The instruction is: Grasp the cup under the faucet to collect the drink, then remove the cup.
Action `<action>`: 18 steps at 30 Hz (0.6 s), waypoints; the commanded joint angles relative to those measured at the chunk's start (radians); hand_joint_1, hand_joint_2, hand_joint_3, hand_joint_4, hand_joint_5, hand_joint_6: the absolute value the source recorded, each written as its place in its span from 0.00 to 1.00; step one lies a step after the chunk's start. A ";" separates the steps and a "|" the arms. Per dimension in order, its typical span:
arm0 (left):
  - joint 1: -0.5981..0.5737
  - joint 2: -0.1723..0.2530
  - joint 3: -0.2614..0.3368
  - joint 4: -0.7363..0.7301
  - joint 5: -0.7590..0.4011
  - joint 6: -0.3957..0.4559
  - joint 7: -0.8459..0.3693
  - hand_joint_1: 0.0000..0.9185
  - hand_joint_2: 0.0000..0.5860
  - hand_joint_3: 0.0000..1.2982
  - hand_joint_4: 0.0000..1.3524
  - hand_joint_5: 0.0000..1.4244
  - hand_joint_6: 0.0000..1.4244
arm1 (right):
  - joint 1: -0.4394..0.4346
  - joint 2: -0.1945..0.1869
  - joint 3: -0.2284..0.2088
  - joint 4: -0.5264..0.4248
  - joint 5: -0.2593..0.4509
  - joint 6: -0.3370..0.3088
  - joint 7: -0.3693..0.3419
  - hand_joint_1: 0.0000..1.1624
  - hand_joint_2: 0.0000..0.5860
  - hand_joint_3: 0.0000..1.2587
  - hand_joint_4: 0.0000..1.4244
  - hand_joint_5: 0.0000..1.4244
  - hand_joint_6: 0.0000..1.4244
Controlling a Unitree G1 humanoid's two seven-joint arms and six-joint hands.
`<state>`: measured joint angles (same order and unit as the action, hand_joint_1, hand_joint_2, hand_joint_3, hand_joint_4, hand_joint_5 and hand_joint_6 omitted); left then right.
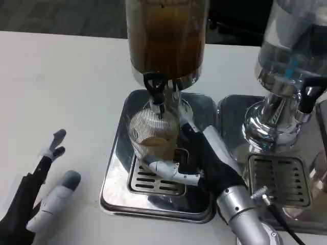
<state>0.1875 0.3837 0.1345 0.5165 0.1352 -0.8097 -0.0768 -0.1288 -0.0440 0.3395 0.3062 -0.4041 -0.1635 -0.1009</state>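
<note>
A clear ribbed cup [152, 133] with a little brown drink in its bottom stands on the metal drip tray [115, 171], right under the black faucet [155, 88] of the brown drink dispenser [166, 38]. My right hand [202, 161] is open around the cup from the right, its fingers at the cup's front and back. At the lower left my left hand [43, 196] is held above the table, holding nothing, fingers spread, well apart from the tray.
A second dispenser [294, 56] with clear liquid stands to the right on its own drip tray [278, 178], close beside my right forearm [245, 217]. Bare white table [61, 87] stretches to the left and behind.
</note>
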 commanded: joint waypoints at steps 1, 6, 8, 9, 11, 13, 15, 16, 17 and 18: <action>0.004 0.004 -0.002 -0.008 -0.008 0.008 -0.003 0.00 0.19 0.03 0.00 0.06 0.00 | -0.003 0.014 0.019 -0.010 0.002 -0.017 0.013 0.62 0.34 0.00 0.07 0.06 0.11; 0.005 0.004 -0.003 -0.008 -0.003 0.007 0.001 0.00 0.20 0.03 0.00 0.06 0.00 | 0.002 0.008 0.032 -0.017 -0.007 -0.019 0.018 0.62 0.34 0.00 0.10 0.08 0.13; 0.006 0.004 -0.002 -0.009 -0.004 0.008 0.001 0.00 0.20 0.03 0.00 0.06 0.00 | 0.004 0.008 0.036 -0.015 -0.011 -0.018 0.015 0.62 0.34 0.00 0.11 0.09 0.13; 0.006 0.003 -0.003 -0.010 -0.004 0.008 0.001 0.00 0.20 0.03 0.00 0.06 0.00 | 0.004 0.009 0.037 -0.013 -0.009 -0.017 0.015 0.62 0.34 0.00 0.11 0.09 0.14; 0.009 0.003 -0.003 -0.011 -0.004 0.008 0.001 0.00 0.20 0.03 0.00 0.06 0.00 | -0.001 0.014 0.036 -0.003 -0.002 -0.017 0.012 0.63 0.34 0.01 0.13 0.11 0.14; 0.012 0.002 -0.003 -0.013 -0.004 0.008 0.002 0.00 0.20 0.03 0.00 0.06 0.00 | -0.006 0.017 0.038 0.001 0.001 -0.021 0.011 0.64 0.35 0.03 0.14 0.12 0.15; 0.014 0.002 -0.002 -0.014 -0.003 0.008 0.003 0.00 0.20 0.03 0.00 0.06 0.00 | -0.009 0.019 0.041 0.003 0.001 -0.026 0.010 0.65 0.35 0.04 0.15 0.13 0.16; 0.015 0.002 -0.001 -0.014 -0.004 0.008 0.003 0.00 0.20 0.03 0.00 0.06 0.00 | -0.013 0.022 0.043 0.007 -0.001 -0.025 0.008 0.65 0.35 0.05 0.15 0.13 0.16; 0.016 0.003 -0.001 -0.014 -0.004 0.008 0.003 0.00 0.20 0.03 0.00 0.06 0.00 | -0.015 0.024 0.045 0.008 -0.003 -0.024 0.006 0.65 0.35 0.05 0.15 0.13 0.16; 0.017 0.003 -0.001 -0.015 -0.004 0.008 0.003 0.00 0.20 0.03 0.00 0.06 0.00 | -0.016 0.027 0.045 0.011 -0.003 -0.022 0.002 0.65 0.35 0.06 0.16 0.13 0.17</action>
<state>0.1911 0.3836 0.1342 0.5163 0.1312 -0.8094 -0.0768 -0.1327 -0.0325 0.3747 0.3076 -0.4060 -0.1696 -0.1000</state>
